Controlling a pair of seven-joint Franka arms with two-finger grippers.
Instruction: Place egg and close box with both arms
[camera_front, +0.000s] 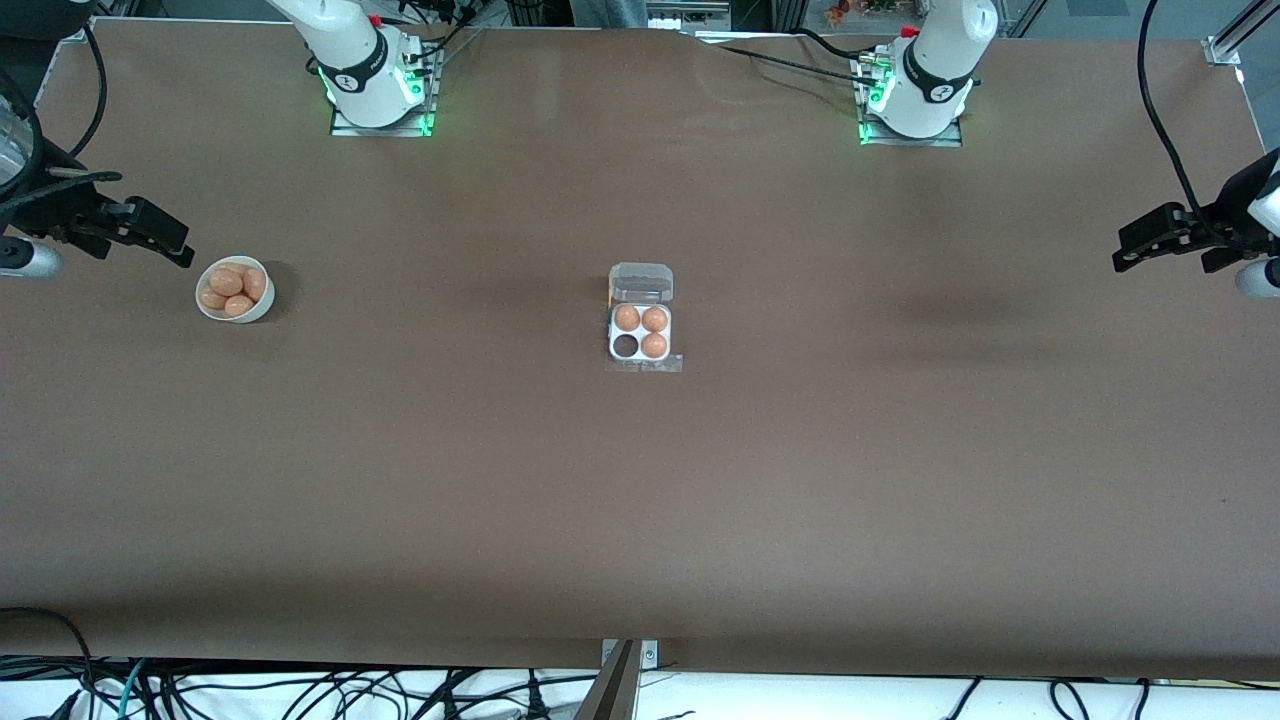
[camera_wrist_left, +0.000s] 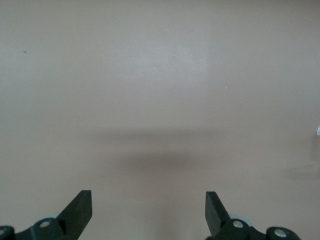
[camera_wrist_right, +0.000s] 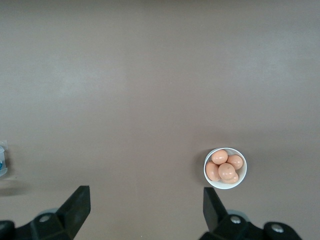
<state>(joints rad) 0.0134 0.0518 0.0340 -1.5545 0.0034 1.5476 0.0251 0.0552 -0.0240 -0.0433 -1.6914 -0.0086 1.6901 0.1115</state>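
Observation:
The clear box (camera_front: 641, 320) sits at the table's middle with its lid (camera_front: 641, 282) open toward the robots' bases. Three orange-brown eggs (camera_front: 640, 330) fill its cells; one cell (camera_front: 626, 346) is empty. A round white bowl (camera_front: 235, 289) with several eggs (camera_front: 232, 288) stands toward the right arm's end; it also shows in the right wrist view (camera_wrist_right: 225, 168). My right gripper (camera_front: 165, 240) (camera_wrist_right: 145, 200) is open and empty, high in the air beside the bowl. My left gripper (camera_front: 1145, 240) is open and empty over bare table at the left arm's end (camera_wrist_left: 148, 205).
The brown table (camera_front: 640, 480) spreads wide around the box. Black cables (camera_front: 1165, 120) hang by both arms at the table's ends. The arm bases (camera_front: 375, 80) stand along the edge farthest from the front camera.

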